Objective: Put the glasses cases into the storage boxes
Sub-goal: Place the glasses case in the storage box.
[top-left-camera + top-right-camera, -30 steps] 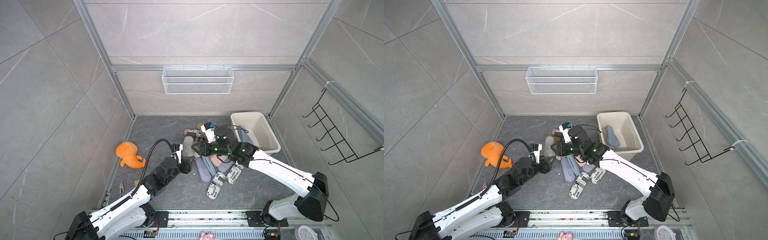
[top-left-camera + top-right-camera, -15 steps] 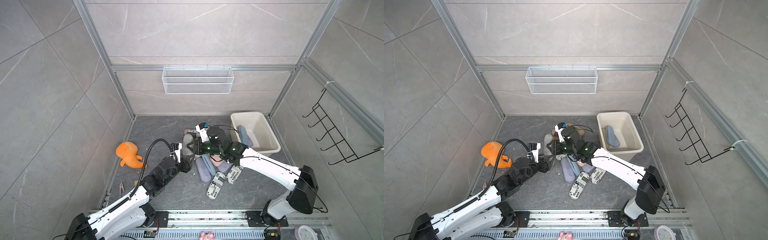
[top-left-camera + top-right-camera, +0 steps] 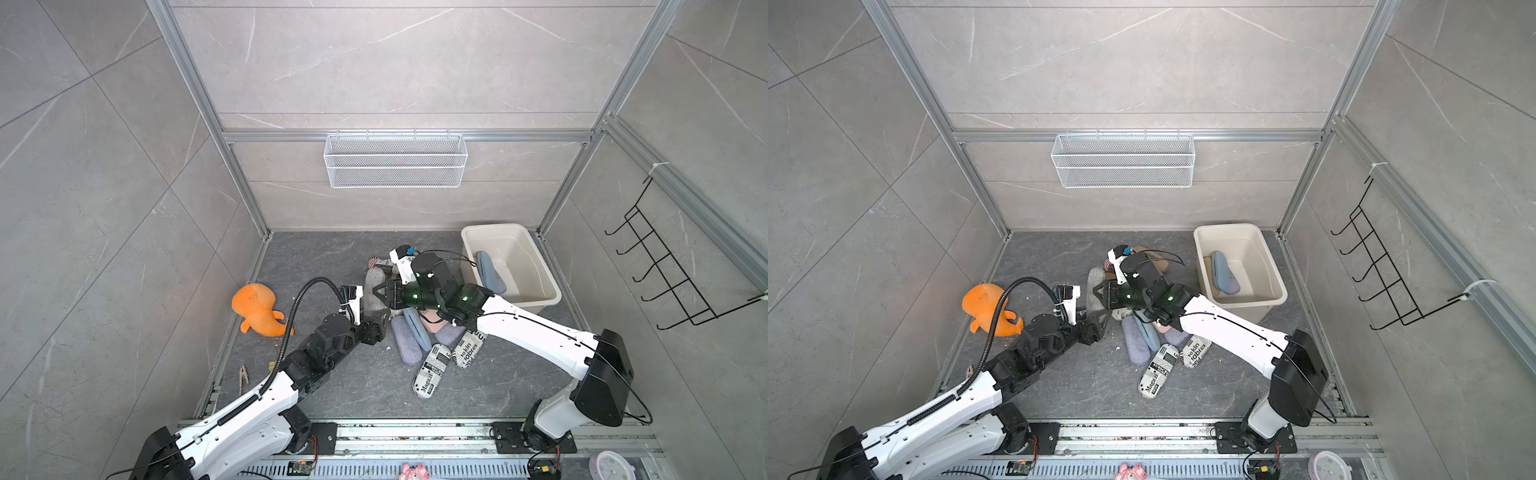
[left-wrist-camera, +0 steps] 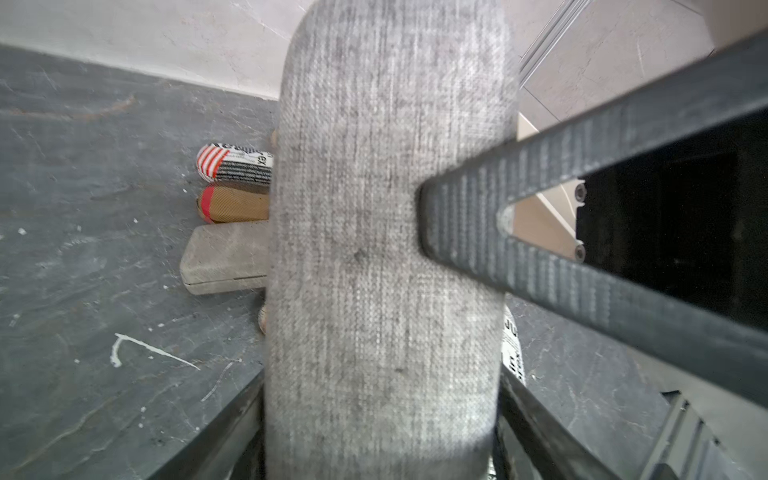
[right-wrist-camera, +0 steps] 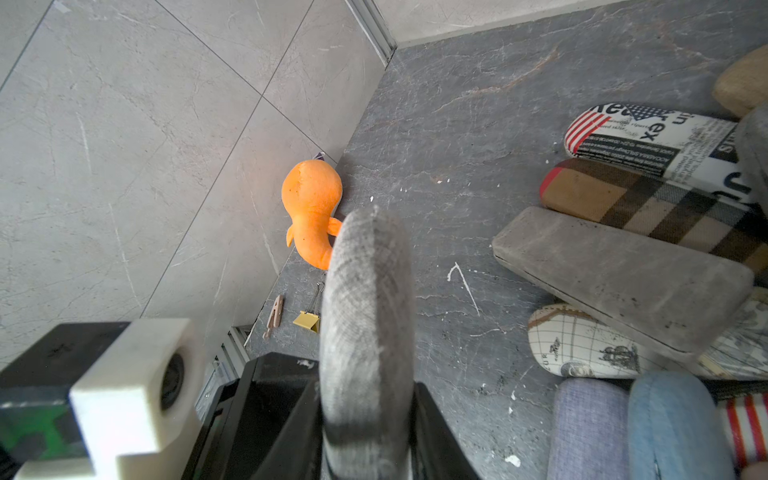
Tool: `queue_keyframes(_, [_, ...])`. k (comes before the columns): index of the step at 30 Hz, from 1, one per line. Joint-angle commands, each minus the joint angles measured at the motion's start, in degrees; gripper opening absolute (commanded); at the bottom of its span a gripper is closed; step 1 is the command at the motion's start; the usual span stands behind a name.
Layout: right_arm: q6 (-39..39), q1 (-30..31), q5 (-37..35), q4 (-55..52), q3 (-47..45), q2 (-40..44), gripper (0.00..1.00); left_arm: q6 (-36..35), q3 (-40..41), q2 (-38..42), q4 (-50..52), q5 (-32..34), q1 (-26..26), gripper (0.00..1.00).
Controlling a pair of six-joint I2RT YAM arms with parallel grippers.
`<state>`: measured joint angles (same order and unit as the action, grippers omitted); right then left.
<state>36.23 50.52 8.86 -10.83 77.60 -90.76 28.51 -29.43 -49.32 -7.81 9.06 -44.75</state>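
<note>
A grey fabric glasses case point(image 3: 374, 280) point(image 3: 1094, 276) stands on edge over the floor between my two grippers. My right gripper point(image 3: 380, 293) point(image 5: 368, 436) is shut on its flat sides point(image 5: 365, 311). My left gripper point(image 3: 376, 322) point(image 4: 382, 436) stands open, its fingers flanking the same case point(image 4: 386, 249) at its narrow edges. More glasses cases lie piled beside them: lilac point(image 3: 405, 340), blue point(image 3: 417, 328), and newspaper print point(image 3: 432, 370). The cream storage box point(image 3: 490, 227) point(image 3: 1227, 226) at the back right holds a blue-grey case point(image 3: 490, 272).
An orange plush toy point(image 3: 259, 309) lies by the left wall, with a clothes peg point(image 3: 244, 376) and a yellow binder clip point(image 5: 307, 322) near it. A wire basket point(image 3: 395, 162) hangs on the back wall and a black hook rack point(image 3: 665, 282) on the right wall.
My right gripper moved left from the pile to the grey case and closed on it. My left gripper's jaws widened around the same case.
</note>
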Motion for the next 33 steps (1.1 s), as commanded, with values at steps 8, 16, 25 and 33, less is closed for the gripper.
queue_keyframes(8, [-6.0, 0.3, -7.0, -3.7, 6.1, -1.2, 0.3, 0.8, 0.1, 4.2, 3.8, 2.1, -0.2, 0.9])
queue_keyframes(16, [-10.1, -5.5, -8.6, -9.3, 12.8, -1.9, 0.29, 8.4, 3.0, 13.7, 13.7, 11.8, -0.1, 0.92])
queue_keyframes(25, [-17.3, -20.4, -14.1, -17.5, 14.9, 3.5, 0.29, 12.0, 4.0, 14.7, 17.5, 15.5, -0.1, 0.94])
queue_keyframes(33, [-24.8, -31.1, -26.1, -20.8, 14.8, 6.9, 0.29, 10.4, 3.2, 9.9, 15.1, 15.2, 0.0, 0.95])
